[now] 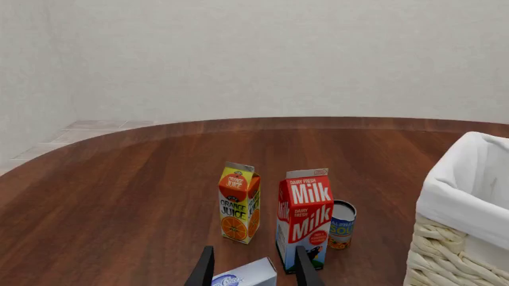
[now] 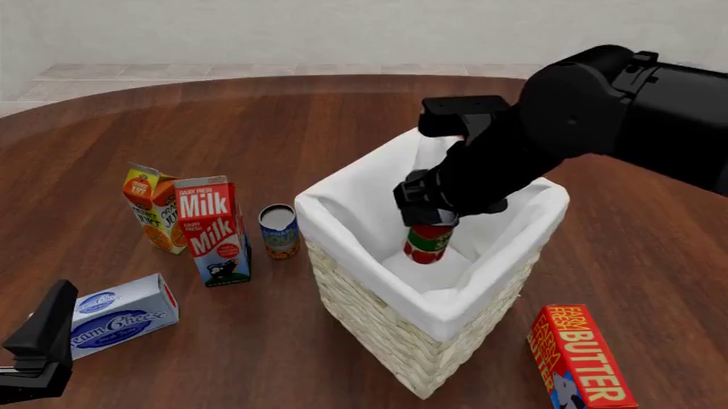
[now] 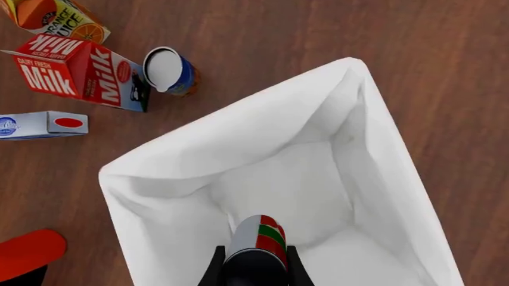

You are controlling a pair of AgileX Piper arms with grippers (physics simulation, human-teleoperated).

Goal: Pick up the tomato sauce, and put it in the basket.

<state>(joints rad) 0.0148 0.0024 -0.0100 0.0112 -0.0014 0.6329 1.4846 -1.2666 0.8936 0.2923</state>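
The tomato sauce (image 2: pixel 429 242), a small can with a red label and green band, hangs inside the mouth of the basket (image 2: pixel 376 328), above its white-lined floor. My right gripper (image 2: pixel 431 221) is shut on the can's upper part. In the right wrist view the tomato sauce (image 3: pixel 260 239) sits between the two fingers, with the basket's cloth rim (image 3: pixel 199 149) spread out below it. My left gripper (image 2: pixel 41 339) stands open low at the near left, holding nothing. Seen from the left wrist, the left gripper (image 1: pixel 254 271) shows both fingers apart.
An orange juice carton (image 2: pixel 153 207), a milk carton (image 2: pixel 213 230) and a blue-and-orange can (image 2: pixel 279 230) stand left of the basket. A cream cheese box (image 2: pixel 119 315) lies just ahead of the left gripper. A butter box (image 2: pixel 580 358) lies at the near right.
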